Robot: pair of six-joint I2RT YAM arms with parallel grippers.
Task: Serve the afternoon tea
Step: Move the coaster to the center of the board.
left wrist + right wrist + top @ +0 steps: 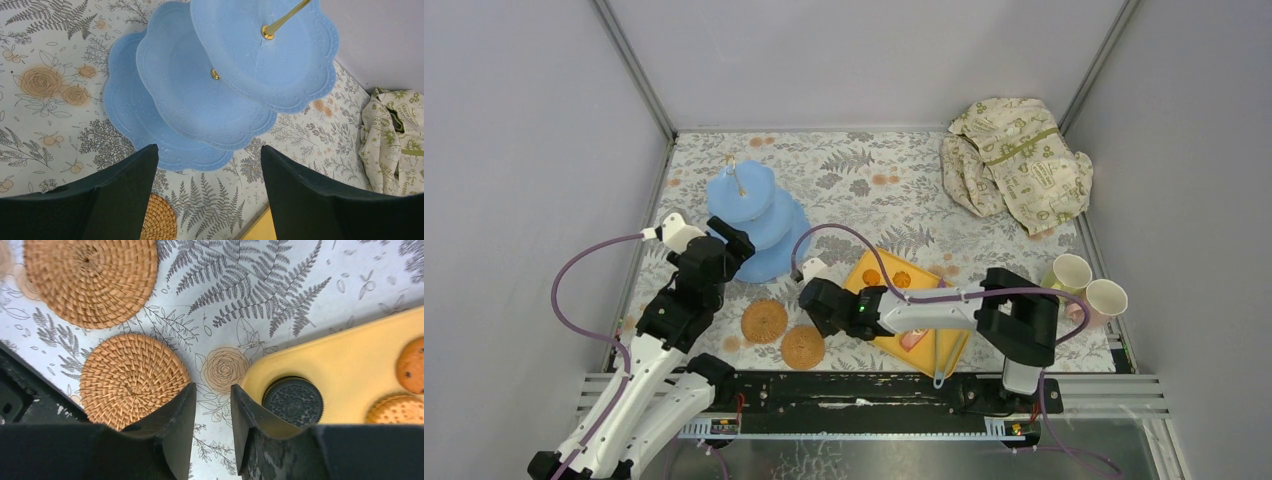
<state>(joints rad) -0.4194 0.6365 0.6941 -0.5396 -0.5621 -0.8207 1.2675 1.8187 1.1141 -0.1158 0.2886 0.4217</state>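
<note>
Your left pincer (208, 152) hangs spread wide, empty, over the blue stand (190, 90). Your right pincer (212, 390), slightly parted and empty, sits between a coaster (127, 380) and the yellow tray (345, 360).

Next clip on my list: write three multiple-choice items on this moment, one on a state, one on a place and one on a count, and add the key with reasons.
1. The tiers of the blue stand are:
A bare
B piled with pastries
C folded flat

2. The two woven coasters lie:
A on the top tier
B just left of the yellow tray
C in the far right corner

3. How many pale cups are at the right edge?
A one
B two
C four

Key:
1 A: the left wrist view shows nothing on any plate surface in view.
2 B: the right wrist view shows both beside the tray's corner.
3 B: the top view shows two rims side by side.
</note>
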